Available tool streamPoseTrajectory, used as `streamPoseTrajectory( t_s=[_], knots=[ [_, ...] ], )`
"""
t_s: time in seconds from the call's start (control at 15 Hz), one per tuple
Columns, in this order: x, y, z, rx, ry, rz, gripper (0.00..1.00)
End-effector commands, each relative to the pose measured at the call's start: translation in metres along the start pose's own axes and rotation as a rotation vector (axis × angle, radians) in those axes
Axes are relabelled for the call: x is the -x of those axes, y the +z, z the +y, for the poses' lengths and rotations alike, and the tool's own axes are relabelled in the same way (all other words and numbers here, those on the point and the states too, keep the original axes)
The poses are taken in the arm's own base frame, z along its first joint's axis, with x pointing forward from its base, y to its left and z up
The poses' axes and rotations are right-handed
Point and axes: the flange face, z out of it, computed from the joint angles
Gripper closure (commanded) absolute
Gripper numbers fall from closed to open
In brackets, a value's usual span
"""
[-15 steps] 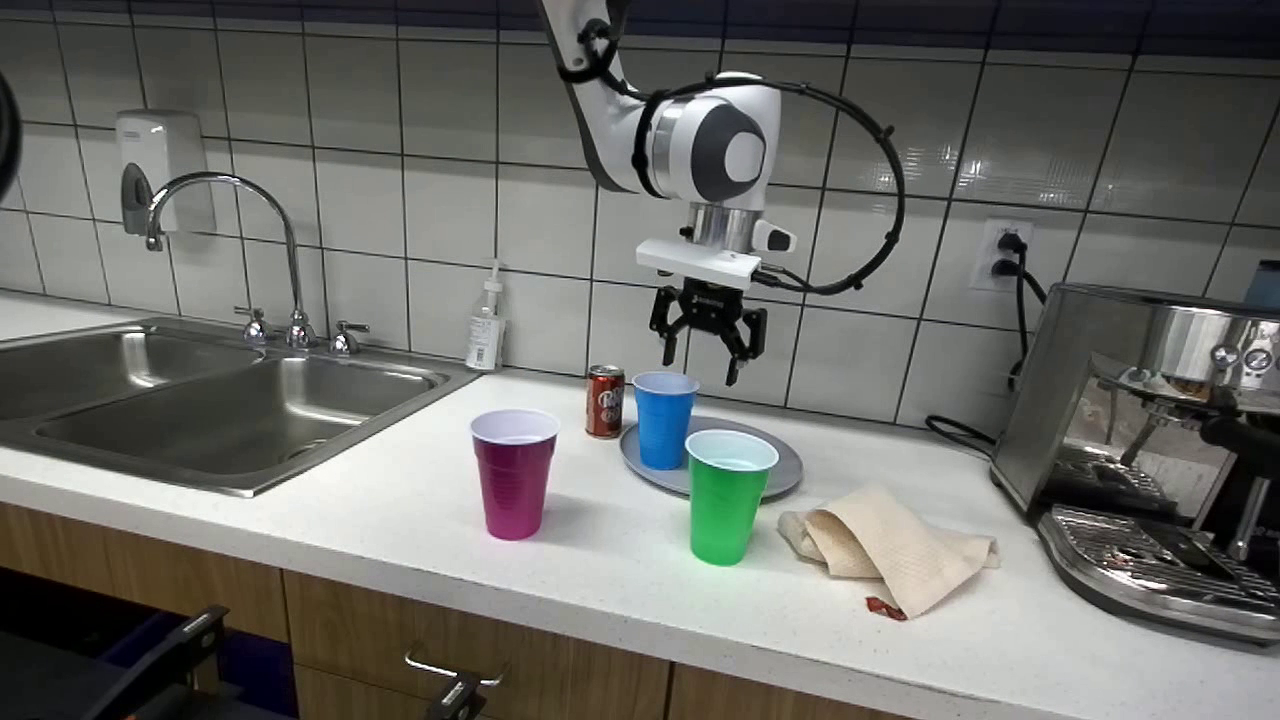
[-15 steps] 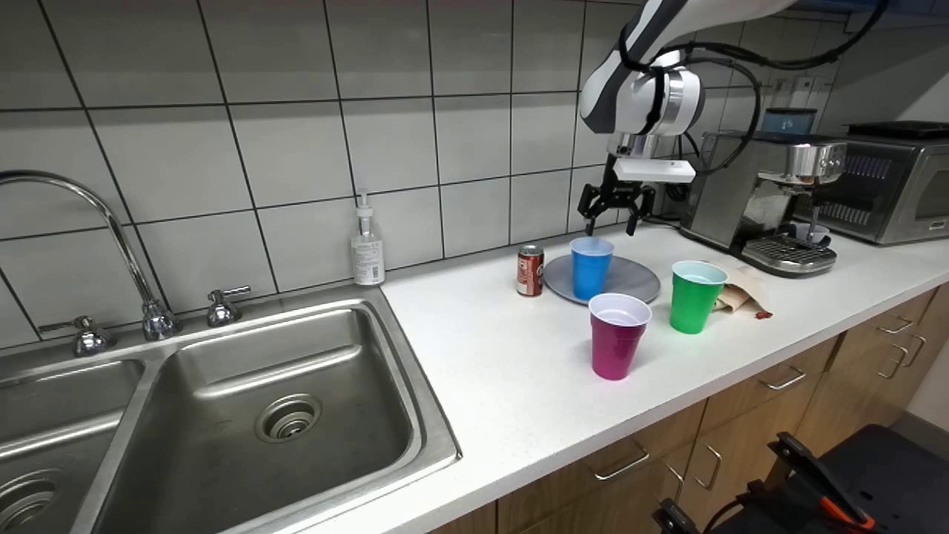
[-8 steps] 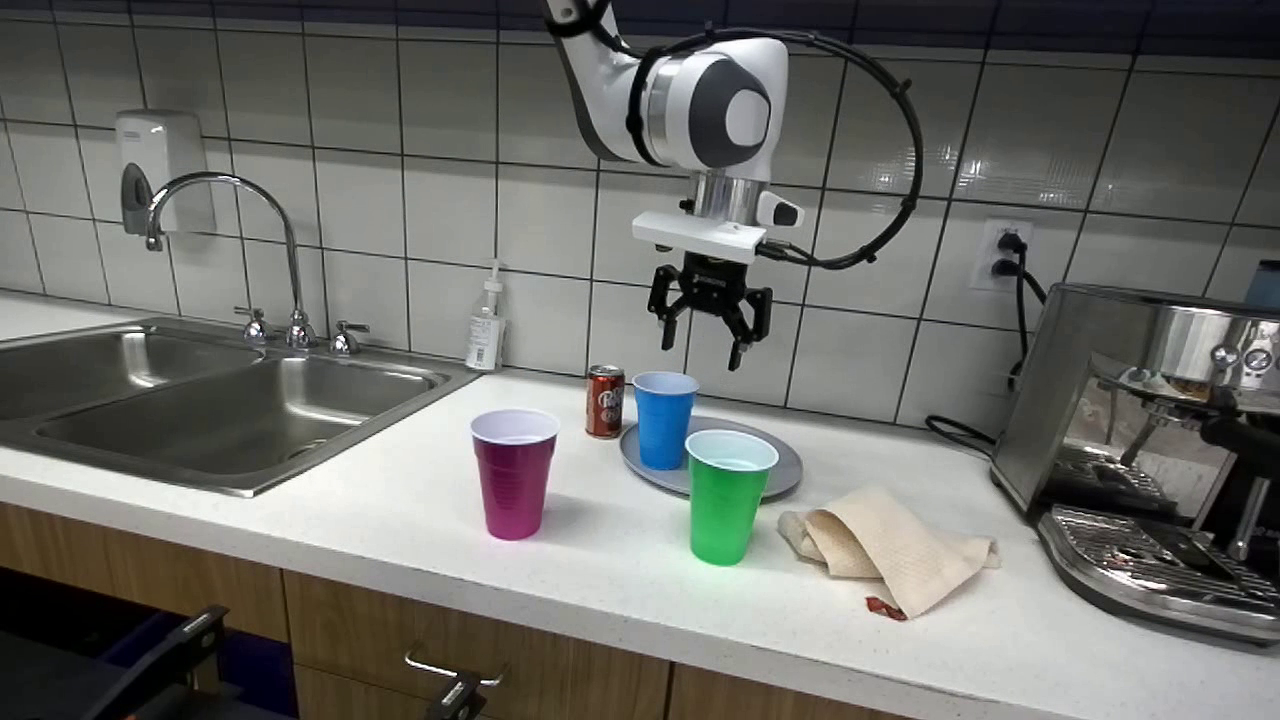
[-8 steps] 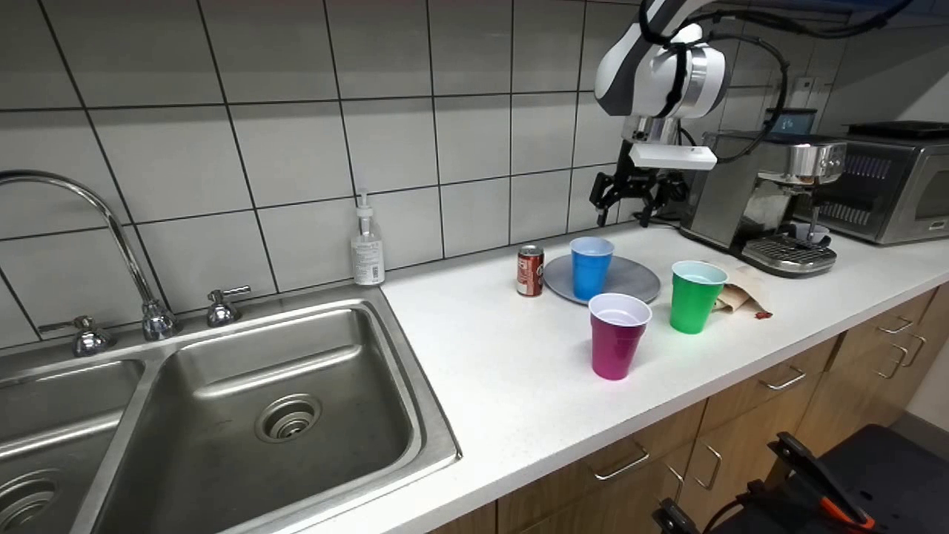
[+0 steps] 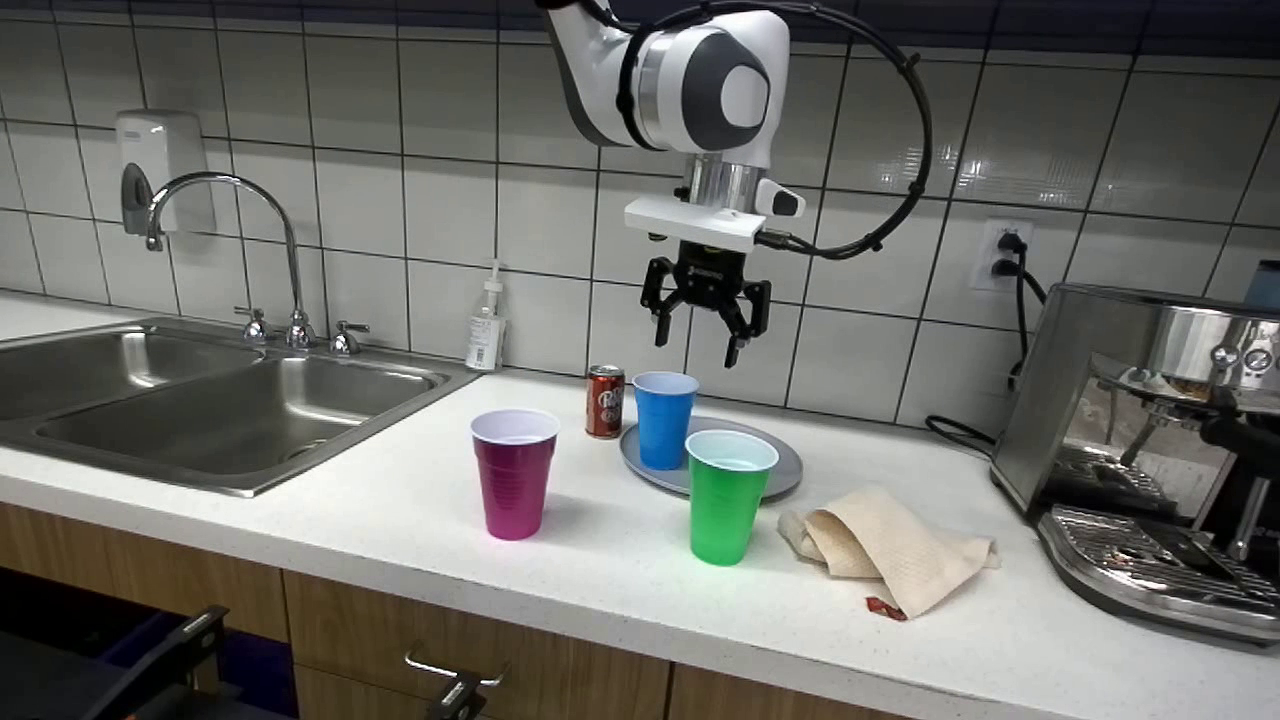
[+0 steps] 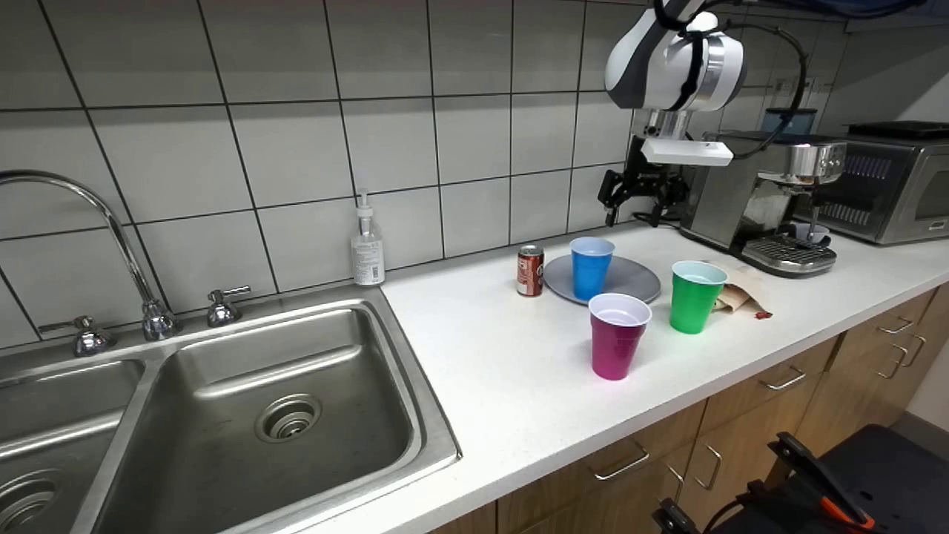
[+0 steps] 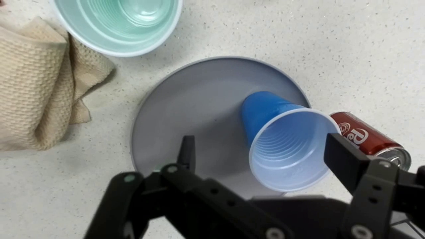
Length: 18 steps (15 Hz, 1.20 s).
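The jaws of the gripper (image 5: pixel 698 347) are spread wide, and nothing is held between them. Beneath and nearest to them, a blue cup (image 5: pixel 663 430) is set on a gray plate (image 7: pixel 206 106), a little off towards one finger (image 7: pixel 345 161). The cup is stood upright: its long axis is vertical, its mouth is turned up towards the jaws, and its narrower base is on the plate. The fingertips are shown apart from its rim in both exterior views.

Only in the wrist view is its pale, ridged inside laid open to sight, framed between the fingers; there its body is made to look slanted by the camera's angle. Beyond the finger by the cup, a soda can (image 5: pixel 605 405) is stood upright just beside the plate. Past the opposite finger, well apart from the jaws, a green cup (image 5: pixel 728 505) and a crumpled beige towel (image 5: pixel 890 550) are seen.

A purple cup (image 5: pixel 515 485), farther from the jaws than the blue one, is shown in both exterior views but is left outside the wrist view. A wall outlet (image 5: pixel 986 255) with plugs is plainly shown in an exterior view, off on the towel's side of the jaws.
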Motion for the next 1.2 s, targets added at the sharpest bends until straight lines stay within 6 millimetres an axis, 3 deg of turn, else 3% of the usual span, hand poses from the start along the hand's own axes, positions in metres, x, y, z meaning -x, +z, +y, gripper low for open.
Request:
streamPoseTrajectory(
  t_s=[0.0, 0.6, 1.13],
  knots=[
    [0.0, 0.0, 0.0, 0.0, 0.0, -0.001, 0.0],
    [0.0, 0.0, 0.0, 0.0, 0.0, -0.002, 0.0],
    [0.026, 0.001, 0.008, 0.11, 0.312, 0.079, 0.0]
  ],
)
